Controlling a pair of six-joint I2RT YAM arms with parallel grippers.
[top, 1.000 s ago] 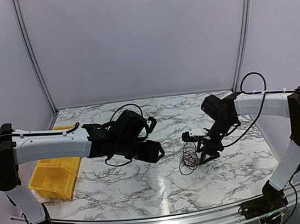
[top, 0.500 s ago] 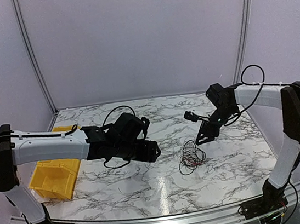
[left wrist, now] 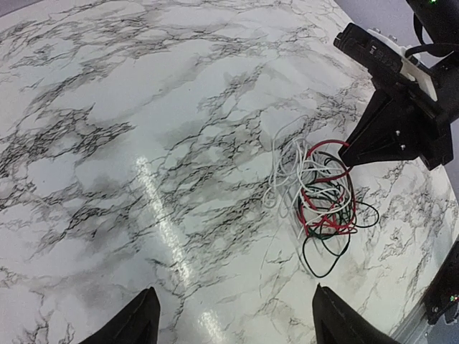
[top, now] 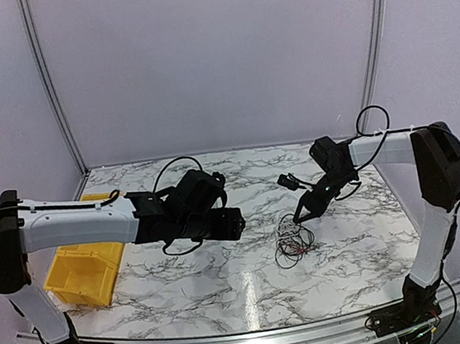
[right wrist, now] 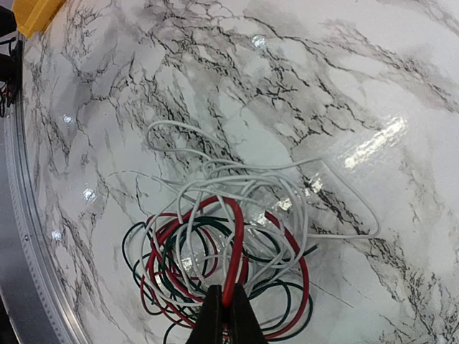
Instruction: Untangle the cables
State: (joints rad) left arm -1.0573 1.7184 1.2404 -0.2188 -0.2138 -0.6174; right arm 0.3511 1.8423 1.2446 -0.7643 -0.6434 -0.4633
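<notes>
Right wrist shows our right gripper [right wrist: 226, 307] pinching one red strand [right wrist: 234, 244] of the cables [left wrist: 324, 192]; we should lift slowly, left gripper [left wrist: 233, 297] spread.

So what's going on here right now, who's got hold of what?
The right gripper is pinched shut on a red wire at the edge of the cables, a loose tangle of white, red and dark loops lying on the marble table. The left gripper hangs open off to the side of the pile, holding nothing and touching nothing. The wires lie in one heap, and none is separated out yet.
</notes>
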